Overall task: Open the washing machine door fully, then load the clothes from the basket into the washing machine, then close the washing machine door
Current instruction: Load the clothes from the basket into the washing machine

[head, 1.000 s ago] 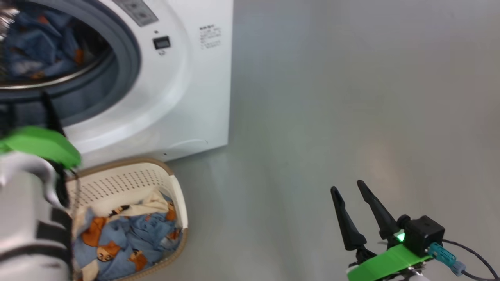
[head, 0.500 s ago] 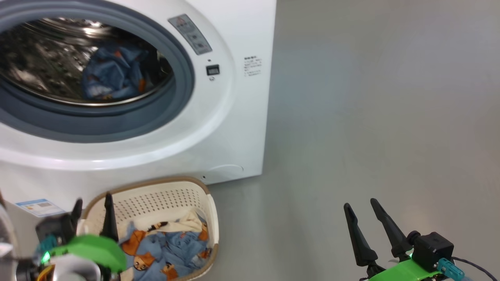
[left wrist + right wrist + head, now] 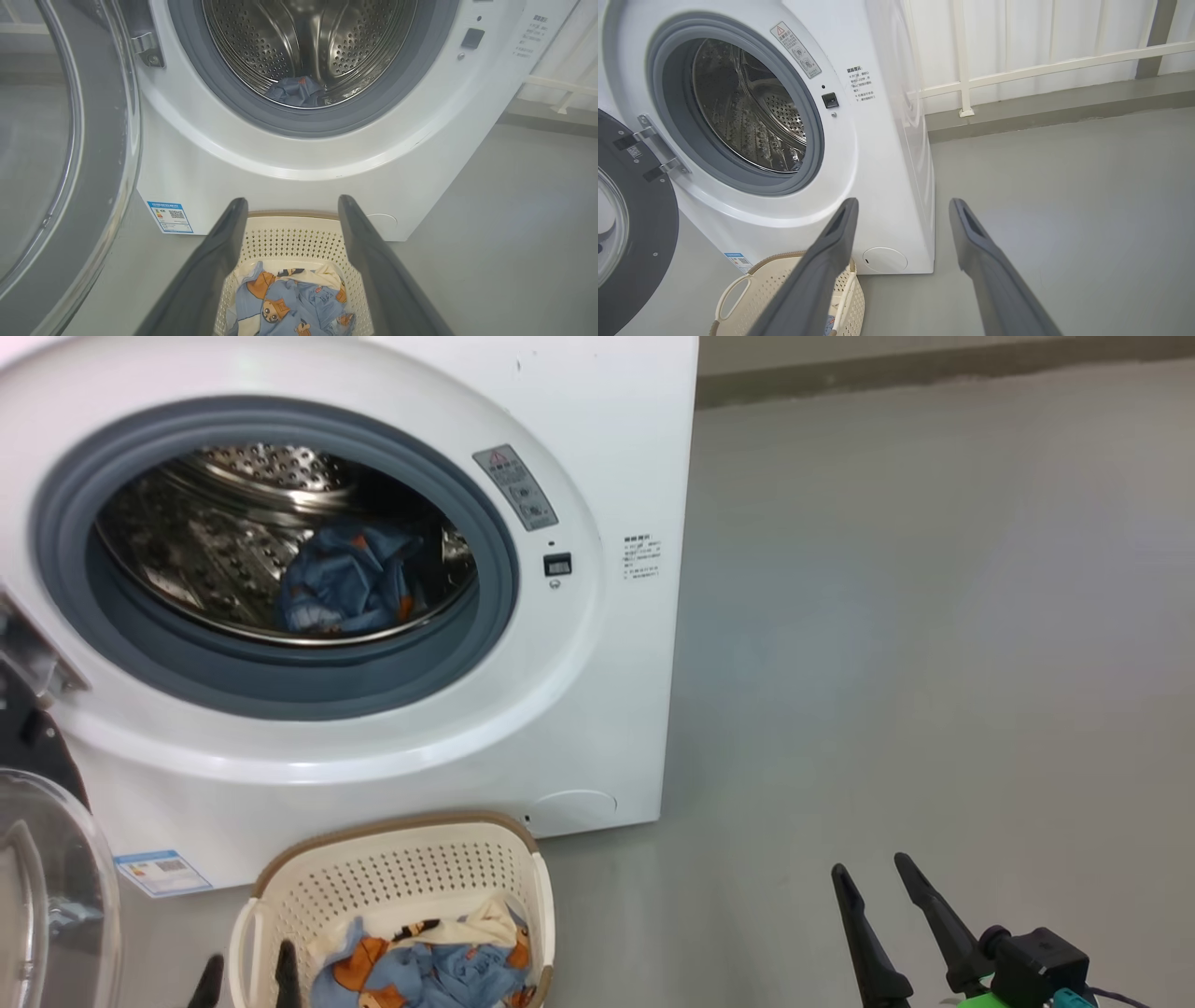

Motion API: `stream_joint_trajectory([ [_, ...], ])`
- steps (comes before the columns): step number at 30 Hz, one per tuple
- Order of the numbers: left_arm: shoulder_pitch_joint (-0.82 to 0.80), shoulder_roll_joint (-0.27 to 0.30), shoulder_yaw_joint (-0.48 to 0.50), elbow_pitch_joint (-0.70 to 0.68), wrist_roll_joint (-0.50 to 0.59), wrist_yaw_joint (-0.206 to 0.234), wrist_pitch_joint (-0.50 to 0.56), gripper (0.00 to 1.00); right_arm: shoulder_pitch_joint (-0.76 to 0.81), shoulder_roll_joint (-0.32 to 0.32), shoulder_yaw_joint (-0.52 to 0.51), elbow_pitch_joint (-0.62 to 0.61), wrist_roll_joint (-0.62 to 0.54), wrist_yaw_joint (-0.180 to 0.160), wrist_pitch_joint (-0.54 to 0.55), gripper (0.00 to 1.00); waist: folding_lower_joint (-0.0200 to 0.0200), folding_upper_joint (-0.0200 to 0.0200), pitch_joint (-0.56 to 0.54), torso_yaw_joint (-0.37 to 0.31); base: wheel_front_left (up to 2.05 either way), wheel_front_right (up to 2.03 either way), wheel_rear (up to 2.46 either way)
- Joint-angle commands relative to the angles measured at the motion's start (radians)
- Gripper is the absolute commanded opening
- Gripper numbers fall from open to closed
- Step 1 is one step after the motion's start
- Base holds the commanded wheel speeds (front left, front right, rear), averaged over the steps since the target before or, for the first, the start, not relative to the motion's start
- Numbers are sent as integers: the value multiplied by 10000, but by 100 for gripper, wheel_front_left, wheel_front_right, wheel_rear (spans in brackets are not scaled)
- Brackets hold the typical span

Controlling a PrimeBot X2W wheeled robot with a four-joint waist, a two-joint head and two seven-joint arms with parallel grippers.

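Observation:
The washing machine [image 3: 597, 709] stands with its drum open, and one light-blue piece of the clothes [image 3: 350, 581] lies inside. The washing machine door [image 3: 107, 116] is swung wide to the left, and its glass bowl [image 3: 37, 887] shows at the head view's lower left. The basket [image 3: 401, 887] sits on the floor before the machine, holding more bear-print clothes [image 3: 289, 298]. My left gripper [image 3: 292, 201] hovers open and empty above the basket, and its fingertips [image 3: 285, 963] show beside the basket's left handle. My right gripper [image 3: 873, 868] stands open and empty over bare floor to the right.
Grey floor stretches to the right of the machine. A white railing [image 3: 1017, 70] and a low kerb run behind it. A blue label sticker [image 3: 169, 217] sits low on the machine's front, beside the door.
The head camera has tilted up and swung left, so the whole picture shifted. My left arm has drawn back from the drum mouth to above the basket, still open and empty. The right gripper kept its pose.

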Motion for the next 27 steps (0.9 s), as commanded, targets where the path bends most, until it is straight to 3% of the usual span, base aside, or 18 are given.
stream_joint_trajectory([
  [1,111,135,269,-534,-68,156,-67,100,-112,-84,179,-258,-38,16,-48,100,1,0,-176,58,0,0,0],
  [7,934,135,273,-1535,-370,577,-67,100,-40,-94,63,-320,-54,16,-48,100,1,0,-265,162,0,0,0],
  [27,1311,134,27,-1986,-469,703,-67,100,38,-47,-10,-361,-85,16,-48,100,1,0,-252,304,0,0,0],
])
